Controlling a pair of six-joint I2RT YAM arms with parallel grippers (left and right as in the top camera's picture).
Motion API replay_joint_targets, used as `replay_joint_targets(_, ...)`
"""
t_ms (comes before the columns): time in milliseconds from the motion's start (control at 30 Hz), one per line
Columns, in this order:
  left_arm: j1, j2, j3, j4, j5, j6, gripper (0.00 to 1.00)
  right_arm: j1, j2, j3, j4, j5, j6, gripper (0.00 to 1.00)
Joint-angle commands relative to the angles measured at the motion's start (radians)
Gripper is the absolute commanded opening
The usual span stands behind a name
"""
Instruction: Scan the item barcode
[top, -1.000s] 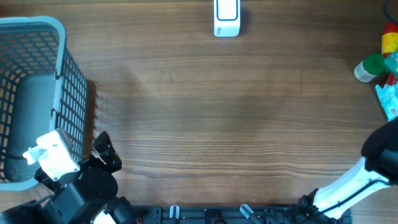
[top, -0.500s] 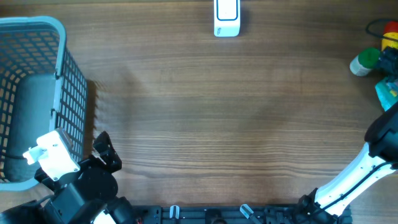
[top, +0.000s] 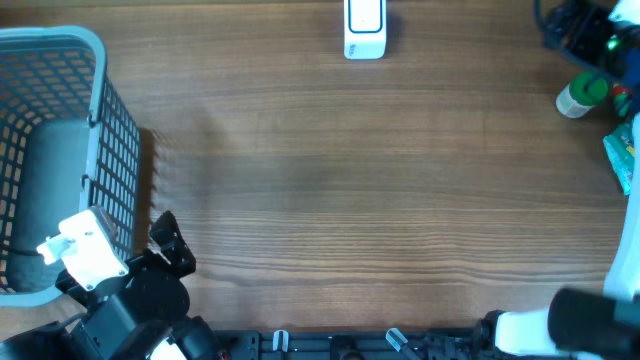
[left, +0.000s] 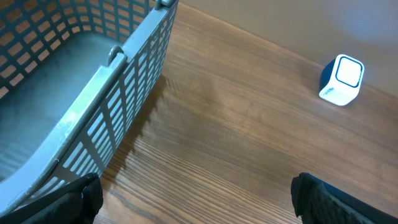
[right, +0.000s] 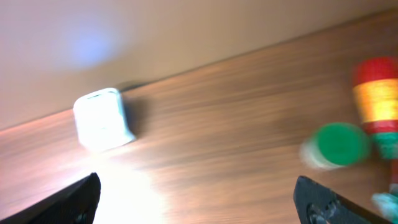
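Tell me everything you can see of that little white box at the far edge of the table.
The white box is a rounded block, plastic-looking, with a blue side and a rounded-square panel on its upper face. It stands alone on the wooden table, at the far edge near the middle, nothing touching it.

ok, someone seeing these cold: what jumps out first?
The blue mesh basket fills the left edge of the wooden table, and a small white scanner stands alone at the far middle. At the right edge sits a bright cluster: a green-capped bottle beside a red-and-yellow container.
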Motion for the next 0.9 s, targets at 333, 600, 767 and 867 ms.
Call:
replay_joint_targets(333,0.004,0.003,0.000,-0.001,-0.006,-0.017,1.00,0.101,-0.234,0.011,-0.189,-0.151,0.313,1.00)
replay_joint_targets(600,0.004,0.003,0.000,-0.001,-0.006,-0.017,1.00,0.122,-0.241,0.009,-0.268,-0.233,-0.063,1.00)
replay_joint_targets(767,0.004,0.003,0.000,-0.001,-0.006,-0.017,1.00,0.136,-0.338,-0.057,-0.203,-0.222,-0.174,0.99)
replay_joint_targets(867,0.004,0.003,0.000,-0.001,-0.006,-0.017,1.00,0.136,-0.484,-0.193,-0.088,-0.206,-0.184,1.00)
